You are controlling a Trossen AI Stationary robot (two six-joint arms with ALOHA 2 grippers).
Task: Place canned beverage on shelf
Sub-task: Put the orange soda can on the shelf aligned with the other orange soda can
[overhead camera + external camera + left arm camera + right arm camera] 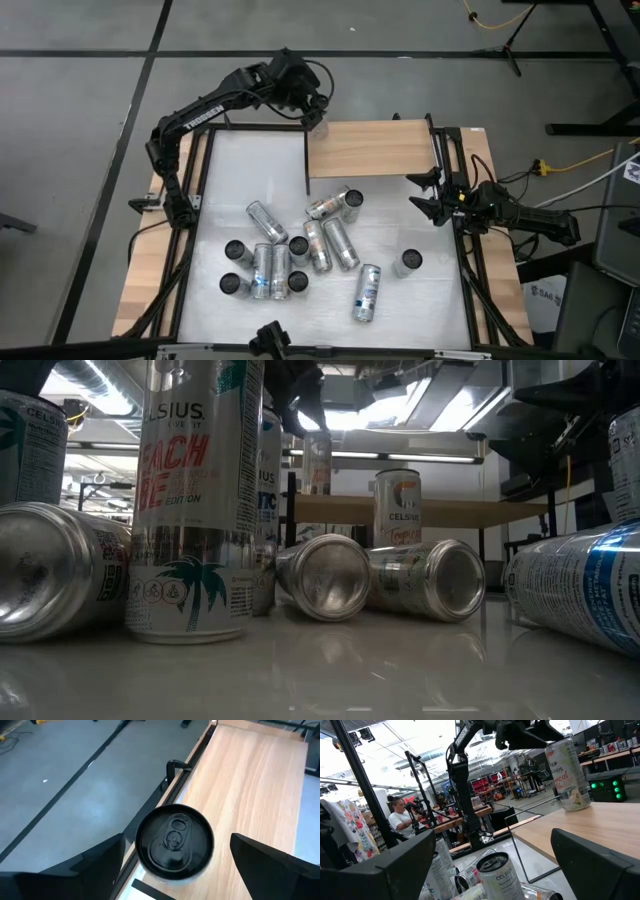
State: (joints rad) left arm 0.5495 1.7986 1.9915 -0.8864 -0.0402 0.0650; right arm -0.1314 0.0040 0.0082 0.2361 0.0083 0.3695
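Note:
The shelf (pixel 370 148), a pale wood board on black posts, stands at the table's far side. A canned beverage (pixel 175 845) with a black lid stands upright by its base on the shelf's far left corner. It also shows in the right wrist view (pixel 567 775). My left gripper (pixel 312 116) hovers above the can, open, with one finger on either side of it and a gap on both sides (pixel 177 839). My right gripper (pixel 422 196) waits open and empty at the table's right side, just in front of the shelf (pixel 494 842).
Several more cans lie and stand in a cluster (pixel 290 250) on the white tabletop in front of the shelf. One can stands alone at the right (pixel 407 262). One can lies near the front (pixel 367 292). A person (pixel 400 817) sits in the room beyond.

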